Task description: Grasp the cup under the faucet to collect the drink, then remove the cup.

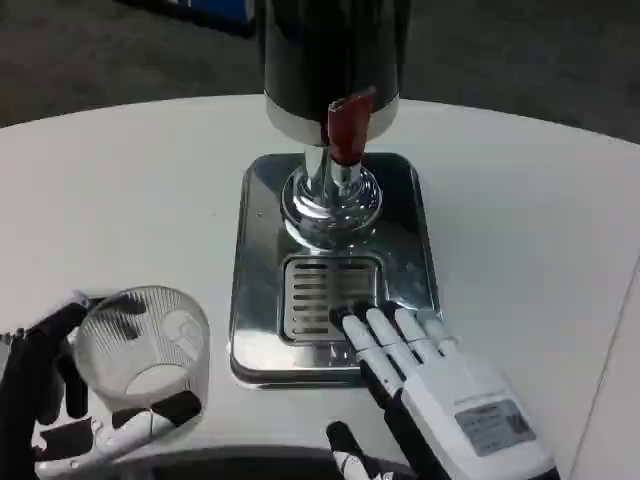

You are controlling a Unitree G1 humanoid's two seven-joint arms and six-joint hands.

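At the far left the left hand (60, 400) wraps the cup (143, 345), dark fingers (165, 410) curled across its lower front and others behind its left wall, so it is grasping the cup; the cup is held upright above the near-left of the surface (110, 190), just beside the left edge of the metal tray (420, 250) and well short of the faucet (347, 128); it looks empty. By its clear ribbed wall and thin rim it seems a light plastic cup, probably springy rather than stiff and smooth enough to slip; a hard squeeze would likely buckle it, and it will grow heavier and easier to spill once filled; the safest hold, I judge, is around the middle of the wall, below the rim and clear of the mouth.

In the middle the dispenser (330, 50) rises on a chrome pedestal (330, 195) from the tray; its red-handled faucet hangs over the slotted drip grate (325, 295), where the cup must go.

To the right the right hand (440, 385) hovers with its fingers (385, 335) stretched out, released and holding nothing, their tips above the near edge of the grate.

The surface is white, round-edged and glossy; beyond it lies dark floor (100, 50), with something blue (215, 12) at the top edge, too cropped to name.
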